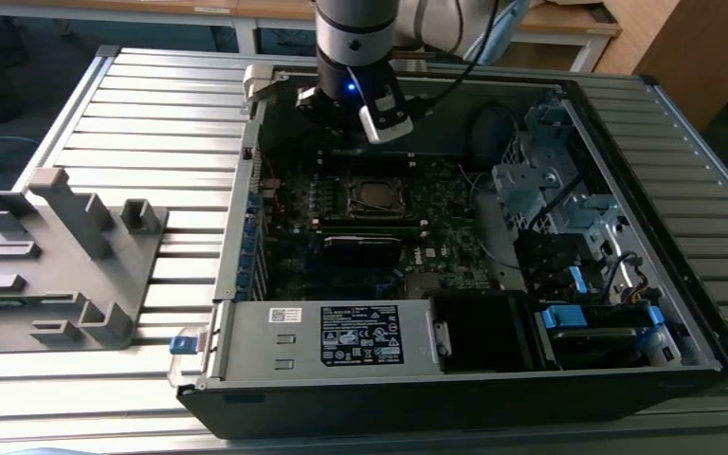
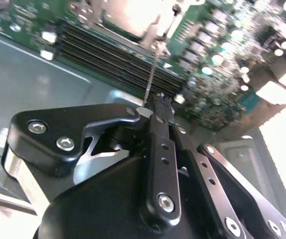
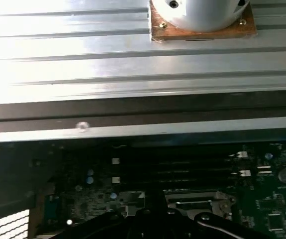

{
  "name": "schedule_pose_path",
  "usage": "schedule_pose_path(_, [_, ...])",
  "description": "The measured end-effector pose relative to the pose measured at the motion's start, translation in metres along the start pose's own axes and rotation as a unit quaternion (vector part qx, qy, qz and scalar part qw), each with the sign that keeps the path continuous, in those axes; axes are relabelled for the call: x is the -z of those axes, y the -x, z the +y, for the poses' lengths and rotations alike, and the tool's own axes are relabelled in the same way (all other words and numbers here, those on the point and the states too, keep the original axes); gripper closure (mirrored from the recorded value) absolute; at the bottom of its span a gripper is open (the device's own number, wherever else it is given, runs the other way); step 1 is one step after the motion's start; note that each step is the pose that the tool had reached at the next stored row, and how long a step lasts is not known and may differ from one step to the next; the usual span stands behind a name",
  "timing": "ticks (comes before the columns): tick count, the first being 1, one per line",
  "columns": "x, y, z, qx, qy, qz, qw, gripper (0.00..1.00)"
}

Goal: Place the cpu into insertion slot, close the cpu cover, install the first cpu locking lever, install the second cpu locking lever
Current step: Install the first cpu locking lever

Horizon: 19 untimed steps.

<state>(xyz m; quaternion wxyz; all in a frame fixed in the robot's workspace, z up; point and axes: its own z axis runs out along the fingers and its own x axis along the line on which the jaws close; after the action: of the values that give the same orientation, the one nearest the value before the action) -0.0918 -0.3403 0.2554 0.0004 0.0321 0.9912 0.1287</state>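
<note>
The cpu socket [image 1: 374, 196] sits mid-board in the open computer case. Its silvery cpu cover [image 1: 354, 185] looks flat around a dull square, the cpu [image 1: 375, 197]. My gripper [image 1: 342, 152] hangs just beyond the socket, toward the far case wall. In the second wrist view the gripper [image 2: 160, 102] is shut, its black fingers [image 2: 157, 124] pressed together. A thin wire locking lever [image 2: 151, 74] runs from the socket's bright frame [image 2: 133, 17] down to just beside the fingertips. Whether they touch it is unclear. The first wrist view shows the socket [image 3: 197, 201] above the gripper [image 3: 147, 219].
Memory slots [image 2: 113, 52] lie between socket and gripper. The case's far wall [image 3: 143, 117] is close behind. A power supply [image 1: 326, 336] and drive bays [image 1: 567, 218] fill the near and right sides. A grey fixture [image 1: 67, 256] stands on the ribbed table [image 1: 149, 123] at the exterior view's left.
</note>
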Motion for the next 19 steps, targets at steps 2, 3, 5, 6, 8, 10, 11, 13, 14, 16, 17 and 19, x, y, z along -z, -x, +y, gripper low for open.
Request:
schedule_pose_path(2, [0.0,0.0064,0.0004,0.0,0.0,0.0,1.0,0.9])
schedule_pose_path(3, [-0.0001,0.0091,0.0006,0.0,-0.0001,0.0,1.0,0.9])
schedule_pose_path(5, [-0.0001,0.0106,0.0006,0.0,-0.0002,0.0,1.0,0.9])
schedule_pose_path(6, [-0.0001,0.0107,0.0006,0.0,-0.0002,-0.0001,1.0,0.9])
schedule_pose_path(8, [-0.0001,0.0108,0.0007,0.0,-0.0007,-0.0002,1.0,0.9])
schedule_pose_path(10, [-0.0004,0.011,0.0007,0.0,-0.0064,-0.0004,0.99998,0.9])
schedule_pose_path(11, [-0.0007,0.0111,0.0005,0.0,-0.0096,-0.0007,0.99995,0.9])
schedule_pose_path(13, [-0.0018,0.0114,0.0003,0.0,-0.0156,-0.001,0.99988,0.9])
schedule_pose_path(14, [-0.0022,0.0116,0.0004,0.0,-0.0157,-0.001,0.99988,0.9])
schedule_pose_path(16, [-0.0033,0.0127,0.0006,0.0,-0.0158,-0.0011,0.99987,0.9])
schedule_pose_path(17, [-0.0038,0.0136,0.0008,0.0,-0.0158,-0.001,0.99987,0.9])
schedule_pose_path(19, [-0.0046,0.0157,0.001,0.0,-0.0158,-0.001,0.99988,0.9])
